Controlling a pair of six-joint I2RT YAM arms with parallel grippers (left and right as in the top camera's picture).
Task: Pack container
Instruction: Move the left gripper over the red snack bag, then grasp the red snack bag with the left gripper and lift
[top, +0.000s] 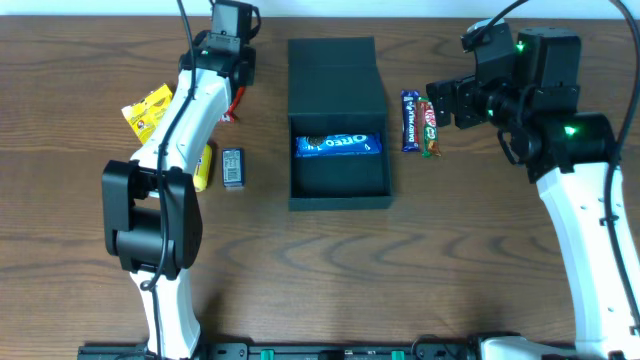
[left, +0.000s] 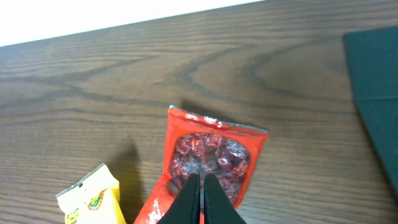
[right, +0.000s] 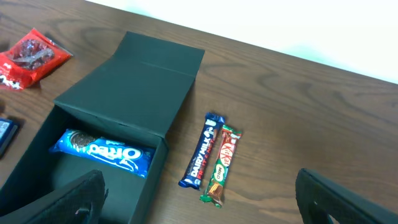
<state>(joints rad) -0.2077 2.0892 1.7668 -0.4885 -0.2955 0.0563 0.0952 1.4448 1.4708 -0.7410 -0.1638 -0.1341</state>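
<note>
Open box (top: 340, 182) sits mid bench (top: 300, 280). Left of it, the left hand (left: 201, 182) is pinched shut, empty, above the red packet (left: 211, 149): grasp it, lift over the wall, drop beside the Oreos (top: 339, 145). Right of it, the right hand (top: 445, 103) gapes empty.

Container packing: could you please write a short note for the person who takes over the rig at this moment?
Left tool: shut and empty, above the red packet on the table left of the container.
Right tool: open and empty, near the Dairy Milk bar and the KitKat, which lie side by side right of the container.
Done: the container's lid is open and the Oreo pack lies inside.
Left: the red packet, both bars, the yellow packet and the small dark packet are all outside. Probably close the lid last.
</note>
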